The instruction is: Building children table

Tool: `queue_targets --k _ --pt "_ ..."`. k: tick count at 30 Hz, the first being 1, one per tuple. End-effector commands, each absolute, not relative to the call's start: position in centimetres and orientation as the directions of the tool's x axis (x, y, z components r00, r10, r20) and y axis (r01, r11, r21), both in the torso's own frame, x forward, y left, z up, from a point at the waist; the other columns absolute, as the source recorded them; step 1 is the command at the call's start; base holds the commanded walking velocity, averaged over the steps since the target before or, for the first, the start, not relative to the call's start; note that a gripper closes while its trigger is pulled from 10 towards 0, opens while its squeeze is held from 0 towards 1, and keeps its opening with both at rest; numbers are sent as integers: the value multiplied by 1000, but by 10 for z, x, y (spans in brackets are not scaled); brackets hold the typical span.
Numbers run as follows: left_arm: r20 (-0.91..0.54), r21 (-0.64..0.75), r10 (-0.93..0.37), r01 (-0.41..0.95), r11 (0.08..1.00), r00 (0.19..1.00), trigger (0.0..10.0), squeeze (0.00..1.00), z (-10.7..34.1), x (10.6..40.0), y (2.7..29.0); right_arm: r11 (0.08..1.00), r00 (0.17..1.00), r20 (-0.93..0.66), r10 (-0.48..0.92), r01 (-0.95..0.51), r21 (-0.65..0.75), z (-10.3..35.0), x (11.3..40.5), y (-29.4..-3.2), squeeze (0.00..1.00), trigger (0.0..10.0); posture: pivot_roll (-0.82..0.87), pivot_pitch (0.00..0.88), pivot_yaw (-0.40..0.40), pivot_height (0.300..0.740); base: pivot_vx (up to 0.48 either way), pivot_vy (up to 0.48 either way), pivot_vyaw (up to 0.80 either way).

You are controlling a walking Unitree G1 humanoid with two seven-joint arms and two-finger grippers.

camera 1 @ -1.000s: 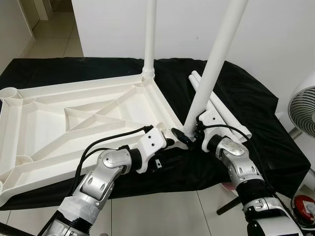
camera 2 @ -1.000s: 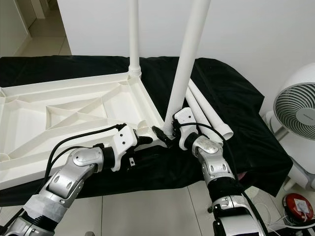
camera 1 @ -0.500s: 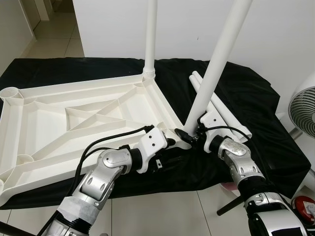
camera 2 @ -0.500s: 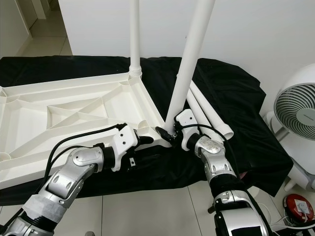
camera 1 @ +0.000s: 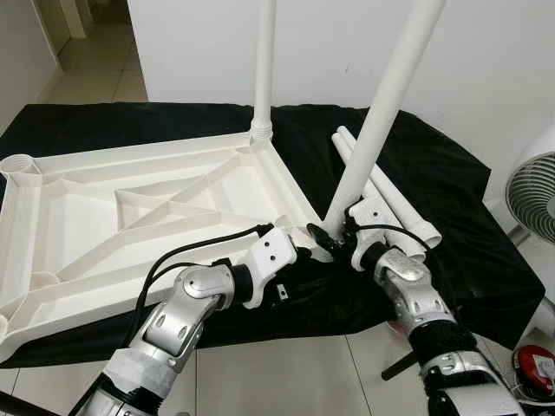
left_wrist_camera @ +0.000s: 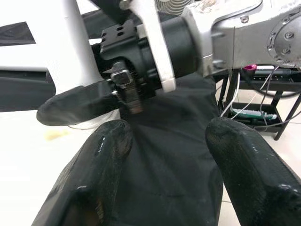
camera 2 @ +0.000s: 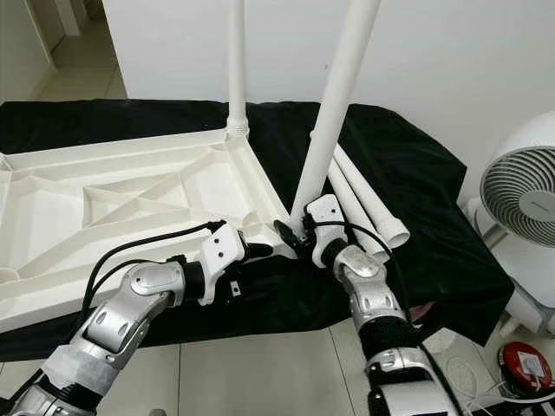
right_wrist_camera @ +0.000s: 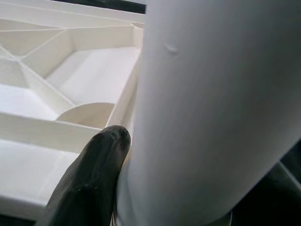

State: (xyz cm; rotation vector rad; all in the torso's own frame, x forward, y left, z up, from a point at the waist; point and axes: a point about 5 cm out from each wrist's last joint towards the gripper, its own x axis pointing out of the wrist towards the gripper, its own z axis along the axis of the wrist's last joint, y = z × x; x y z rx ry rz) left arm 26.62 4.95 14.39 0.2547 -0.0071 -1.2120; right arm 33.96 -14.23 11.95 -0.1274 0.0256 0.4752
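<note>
The white plastic table top [camera 1: 130, 208] lies upside down on a black cloth. One white leg [camera 1: 264, 61] stands upright in its far right corner socket. A second table leg [camera 1: 381, 113] leans to the right, with its foot at the near right corner. My right gripper [camera 1: 328, 237] is shut on the base of this leg; in the right wrist view a black finger [right_wrist_camera: 91, 174] presses against the leg [right_wrist_camera: 211, 108]. My left gripper [camera 1: 300, 252] is open just left of that corner, with black cloth between its fingers [left_wrist_camera: 101, 150].
Two more white legs [camera 1: 395, 204] lie on the black cloth [camera 1: 451, 182] right of the table top. A white fan [camera 1: 531, 186] stands on the floor at the right, and a red object [camera 1: 533, 360] lies near my right arm. Tiled floor lies in front.
My right forearm has drawn in closer below the leg's base, and the held leg leans slightly further right. The left gripper has edged toward the corner.
</note>
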Motion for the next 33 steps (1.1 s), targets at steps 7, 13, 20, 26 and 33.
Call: queue_targets --k 7,13,20,26,33 --pt "-142 201 -925 925 323 354 10000 0 143 268 49 984 983 -53 175 -176 -6 113 333 -139 0 10000 -66 0 -39 740 0 0 0" --pt "-142 198 -924 925 324 354 10000 0 143 269 49 998 996 -63 60 -59 24 109 325 -129 0 10000 -65 0 -41 740 0 0 0" --pt "-135 203 -921 920 335 365 10000 0 144 270 49 999 998 -57 0 3 47 109 314 -105 0 10000 -58 0 -42 740 0 0 0" --pt "-139 204 -921 920 334 365 10000 0 144 269 49 999 999 -42 -9 10 40 113 316 -110 1000 10000 -57 0 -43 740 0 0 0" --pt "-137 200 -920 920 336 366 10000 0 144 269 49 996 997 10 76 -76 48 120 316 -116 1000 10000 -56 0 -43 740 0 0 0"
